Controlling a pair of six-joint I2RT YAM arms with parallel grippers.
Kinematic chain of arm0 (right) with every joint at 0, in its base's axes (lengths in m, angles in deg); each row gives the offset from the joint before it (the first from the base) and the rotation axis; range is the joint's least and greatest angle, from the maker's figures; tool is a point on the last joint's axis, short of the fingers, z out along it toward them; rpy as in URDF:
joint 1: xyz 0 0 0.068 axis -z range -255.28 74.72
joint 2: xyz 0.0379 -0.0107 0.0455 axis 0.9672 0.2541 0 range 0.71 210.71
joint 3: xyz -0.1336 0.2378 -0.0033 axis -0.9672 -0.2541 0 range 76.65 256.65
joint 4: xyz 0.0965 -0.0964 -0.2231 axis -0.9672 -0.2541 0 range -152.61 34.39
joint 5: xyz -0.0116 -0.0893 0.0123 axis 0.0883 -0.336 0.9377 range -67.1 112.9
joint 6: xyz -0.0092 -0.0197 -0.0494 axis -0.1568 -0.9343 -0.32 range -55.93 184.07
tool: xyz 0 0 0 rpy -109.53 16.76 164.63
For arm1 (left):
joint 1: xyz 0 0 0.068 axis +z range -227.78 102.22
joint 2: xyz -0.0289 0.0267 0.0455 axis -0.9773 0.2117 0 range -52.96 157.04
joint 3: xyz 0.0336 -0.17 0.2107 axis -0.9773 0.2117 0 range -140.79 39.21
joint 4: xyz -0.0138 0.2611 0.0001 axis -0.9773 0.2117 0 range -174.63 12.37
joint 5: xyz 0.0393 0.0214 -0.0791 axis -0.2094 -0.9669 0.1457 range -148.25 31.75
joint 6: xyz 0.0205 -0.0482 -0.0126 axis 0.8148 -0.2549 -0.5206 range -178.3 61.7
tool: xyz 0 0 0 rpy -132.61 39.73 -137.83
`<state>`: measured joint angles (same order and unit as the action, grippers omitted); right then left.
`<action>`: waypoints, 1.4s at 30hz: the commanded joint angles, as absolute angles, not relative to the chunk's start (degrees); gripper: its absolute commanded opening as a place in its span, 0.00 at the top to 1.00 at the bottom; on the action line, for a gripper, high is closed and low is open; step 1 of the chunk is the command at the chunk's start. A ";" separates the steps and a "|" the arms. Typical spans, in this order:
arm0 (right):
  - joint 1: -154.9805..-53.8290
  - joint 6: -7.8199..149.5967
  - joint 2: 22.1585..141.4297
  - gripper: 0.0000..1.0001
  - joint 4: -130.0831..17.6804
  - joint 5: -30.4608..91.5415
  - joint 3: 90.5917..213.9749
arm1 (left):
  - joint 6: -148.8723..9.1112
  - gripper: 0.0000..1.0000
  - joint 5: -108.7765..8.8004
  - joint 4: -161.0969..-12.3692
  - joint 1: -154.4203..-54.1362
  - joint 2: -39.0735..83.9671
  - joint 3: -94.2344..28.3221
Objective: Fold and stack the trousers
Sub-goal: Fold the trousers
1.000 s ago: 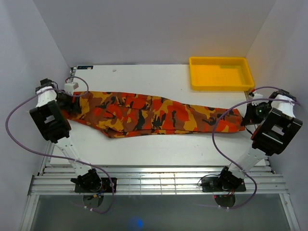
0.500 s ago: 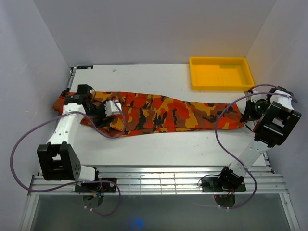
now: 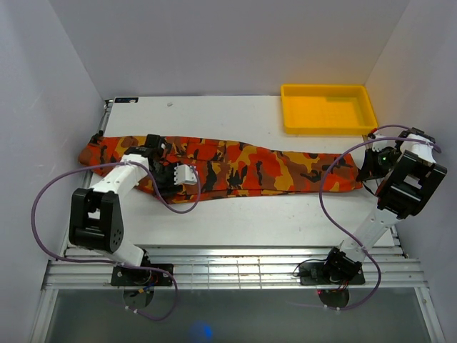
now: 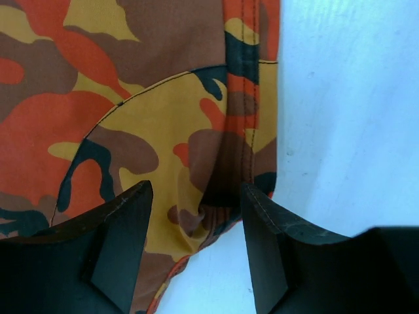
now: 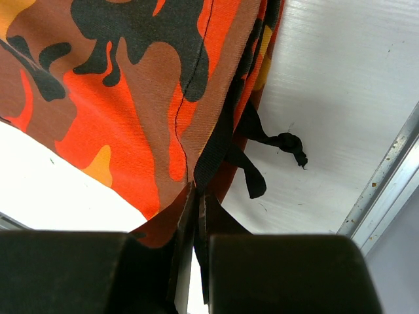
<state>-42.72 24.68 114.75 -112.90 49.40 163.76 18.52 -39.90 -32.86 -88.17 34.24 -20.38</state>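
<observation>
Item: trousers (image 3: 235, 168), camouflage twill with stitched seams and a curved pocket panel. They lay stretched flat, lengthwise across the white table (image 3: 235, 214), apart from the yellow plastic tray (image 3: 328, 131).

Stage, by my reckoning: taking hold for the first fold.

Left gripper (image 4: 196, 203): jaws apart, straddling the puckered near edge, nothing clamped.

Right gripper (image 5: 195, 196): closed tight on the right-hand end, black tie (image 5: 275, 147) dangling.

Next needed: pinch left, lift both evenly.

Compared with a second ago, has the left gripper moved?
Yes. The left gripper has swung right, away from the left edge of the table and toward the side of the yellow tray, and is now over the near edge of the trousers.
</observation>
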 commanded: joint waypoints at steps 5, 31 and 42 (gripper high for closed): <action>-42.41 24.79 114.00 0.92 -111.68 48.91 164.63 | 21.50 0.44 -45.59 -36.47 -89.21 37.48 -18.27; -42.41 25.23 113.92 0.92 -111.94 48.56 164.63 | 37.24 0.95 -44.27 -31.27 -84.02 15.23 -2.80; -42.41 23.12 111.99 0.46 -113.96 49.88 166.20 | 23.01 0.39 -22.52 -25.05 -83.67 20.69 -22.99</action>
<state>-42.87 24.39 114.73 -113.76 48.96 163.76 27.52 -35.38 -29.50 -84.04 21.89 -15.72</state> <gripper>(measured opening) 0.438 0.602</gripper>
